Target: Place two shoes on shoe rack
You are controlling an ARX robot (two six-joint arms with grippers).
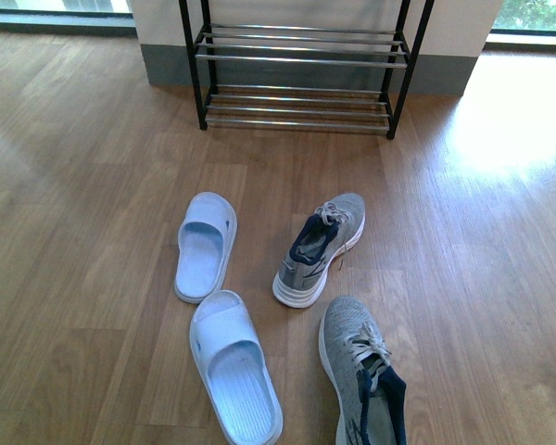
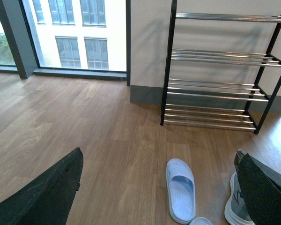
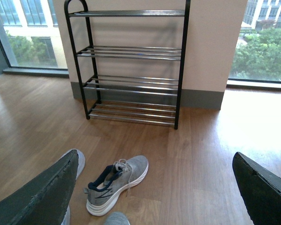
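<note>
Front view: far grey sneaker (image 1: 320, 248) and near grey sneaker (image 1: 361, 371) lie well short of the shoe rack (image 1: 301, 57), nothing shelved. Left claw (image 2: 158, 159) and right claw (image 3: 155, 157) gape empty; next, I reckon, clamp one sneaker.

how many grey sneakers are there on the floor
2. The far sneaker lies mid-floor in front of the shoe rack, beside a pale slide. The near sneaker lies closest to the robot, cut off by the front view's bottom edge. None seems hidden.

Front view steeply downward; both wrist views forward, toward shared shoe rack (image 3: 131, 86)
</note>
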